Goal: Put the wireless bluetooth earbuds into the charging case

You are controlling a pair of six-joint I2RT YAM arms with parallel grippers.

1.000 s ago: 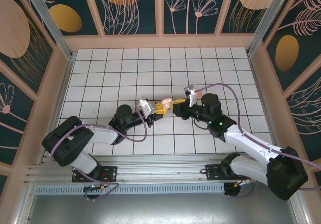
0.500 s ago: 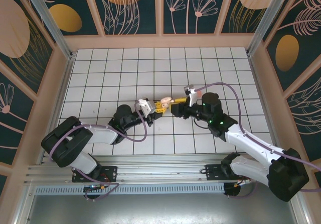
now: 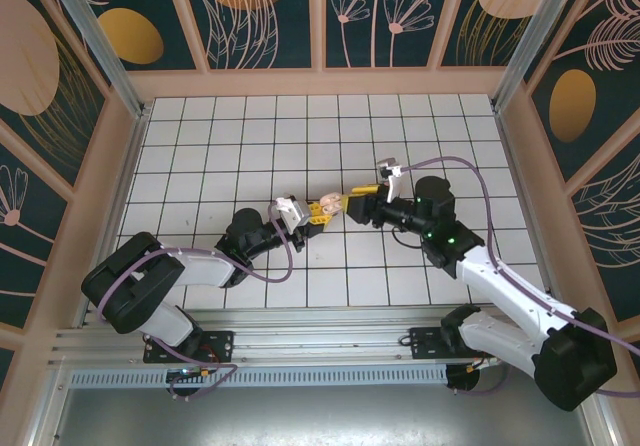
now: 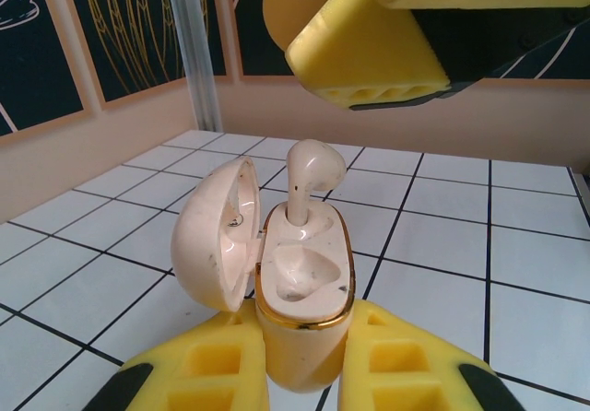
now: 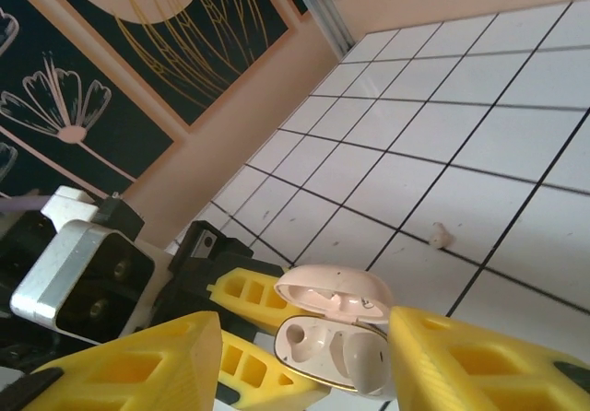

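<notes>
So, near the middle of the white tiled desk [image 3: 250,136], the left claw [image 4: 304,379] is pinched tight on the charging case [image 4: 304,328]. One yellow finger presses each side of the case's near end. The case is pale beige with a gold rim, and its open side faces up. Its lid [image 4: 214,236] is swung open to the left and stands on its edge.

One earbud [image 4: 313,167] sits in the far hole of the case. It stands straight up, so its long way goes up and down. Its thin stem points down into the hole and its round head is on top, above the gold rim.

To the right is the right claw [image 5: 309,346]. Its two yellow fingers are spread apart and hold nothing. They sit above and to the right of the case with a gap, not touching it. Seen from the left wrist, one of these fingers hangs just above the earbud's head, so it is in the way from above.

Farther right, a tiny pale bit [image 5: 441,236] lies alone on a tile, well apart from the case. It is too small to tell what it is. Dark walls with flower pictures stand around the desk.
</notes>
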